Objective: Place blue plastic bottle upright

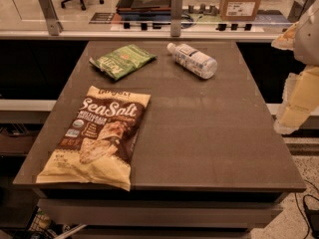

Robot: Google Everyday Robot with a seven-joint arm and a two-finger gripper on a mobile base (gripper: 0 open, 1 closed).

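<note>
Hanging beside the right edge of the table [214, 133], my gripper [295, 103] holds nothing; it is fully open. The blue plastic bottle [193, 59] lies on its side at the table's far end, well apart to the gripper's left.

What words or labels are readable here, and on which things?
"Sea Salt": large chip bag, front left.
Green bag: print too blurred.
Blue plastic bottle, lying down: label too small.
Cardboard box sticker: unreadable.
Gripper, off the table's right edge: no text.
</note>
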